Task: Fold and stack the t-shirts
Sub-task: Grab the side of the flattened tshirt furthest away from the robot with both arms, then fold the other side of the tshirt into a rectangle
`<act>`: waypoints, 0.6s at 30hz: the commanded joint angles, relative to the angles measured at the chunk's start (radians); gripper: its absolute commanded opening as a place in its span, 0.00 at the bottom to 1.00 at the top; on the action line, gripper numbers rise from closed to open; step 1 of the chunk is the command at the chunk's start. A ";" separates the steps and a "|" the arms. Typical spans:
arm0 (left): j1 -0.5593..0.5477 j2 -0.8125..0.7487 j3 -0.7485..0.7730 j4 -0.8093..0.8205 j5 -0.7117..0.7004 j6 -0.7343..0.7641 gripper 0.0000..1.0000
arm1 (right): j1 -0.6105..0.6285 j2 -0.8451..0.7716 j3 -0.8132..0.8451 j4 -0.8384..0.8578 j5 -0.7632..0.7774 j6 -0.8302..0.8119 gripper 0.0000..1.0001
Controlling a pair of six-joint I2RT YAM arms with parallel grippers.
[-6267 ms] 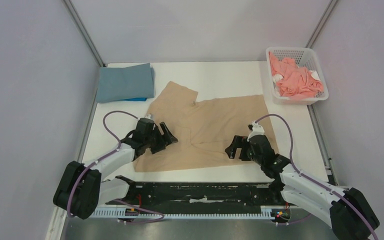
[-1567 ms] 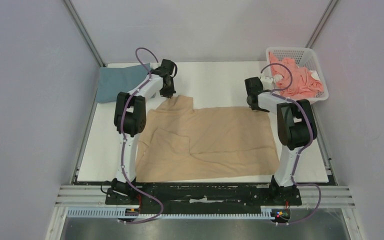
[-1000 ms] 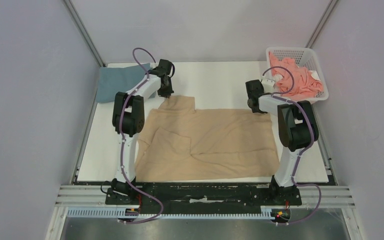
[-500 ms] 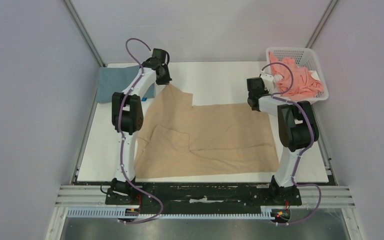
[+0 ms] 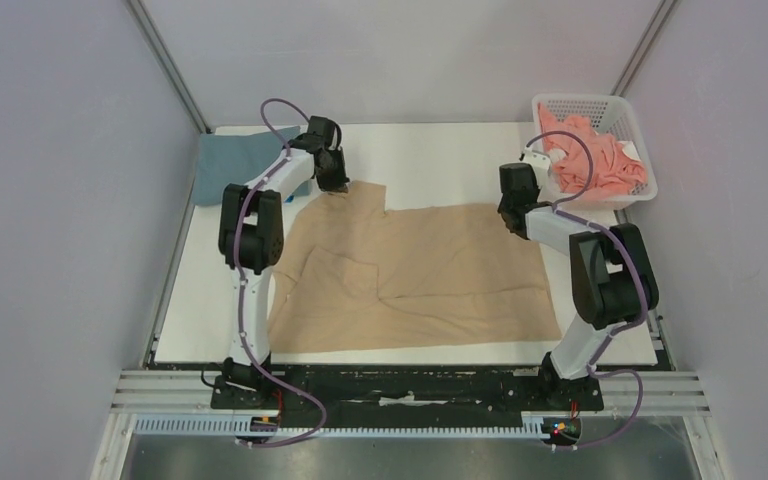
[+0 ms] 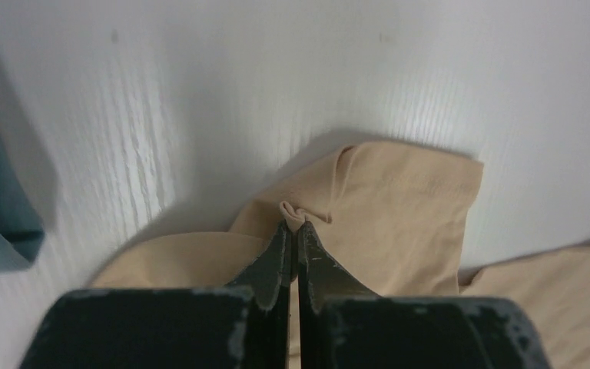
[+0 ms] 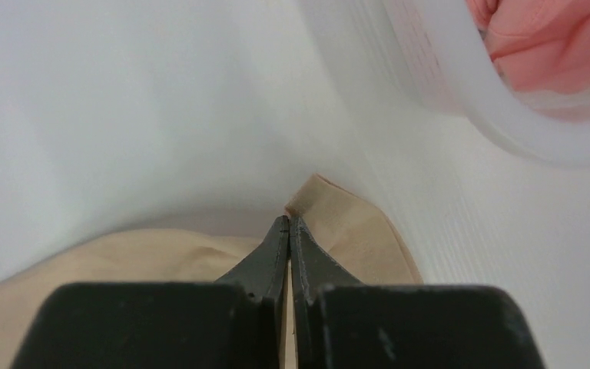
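The tan shirt (image 5: 410, 270) lies spread over the middle of the white tabletop (image 5: 440, 160), mostly flat, with a few long creases and a small flap of cloth turned over left of centre. Its upper left corner, a narrow tab that sticks up toward the top of the overhead frame, is gripped by the left claw (image 5: 338, 186). In the left wrist view the two dark fingers are pressed together on a small pucker of tan cloth at their tips. The shirt's upper right corner is gripped by the right claw (image 5: 512, 222). In the right wrist view the fingers are closed tight on the edge of the cloth, with a small point of tan showing just past them. Both arms reach far up the frame from their bases at the bottom edge.

A grey-blue shirt (image 5: 222, 168) lies folded in the upper left corner of the tabletop, partly behind the left arm and close to the tan shirt's held corner but not touching it. A pink shirt (image 5: 590, 160) is bunched in a white basket (image 5: 580, 98) in the upper right corner, just beyond the right claw; the basket's rim fills the upper right of the right wrist view
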 commanded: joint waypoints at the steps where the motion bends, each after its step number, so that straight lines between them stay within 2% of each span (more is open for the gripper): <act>1: -0.035 -0.198 -0.145 0.088 0.052 0.036 0.02 | 0.036 -0.118 -0.068 0.005 0.001 -0.018 0.00; 7: -0.061 -0.394 -0.421 0.187 0.049 0.012 0.02 | 0.078 -0.257 -0.178 -0.041 -0.001 -0.020 0.00; 18: -0.095 -0.769 -0.785 0.229 -0.013 -0.061 0.02 | 0.127 -0.478 -0.315 -0.128 0.037 -0.014 0.00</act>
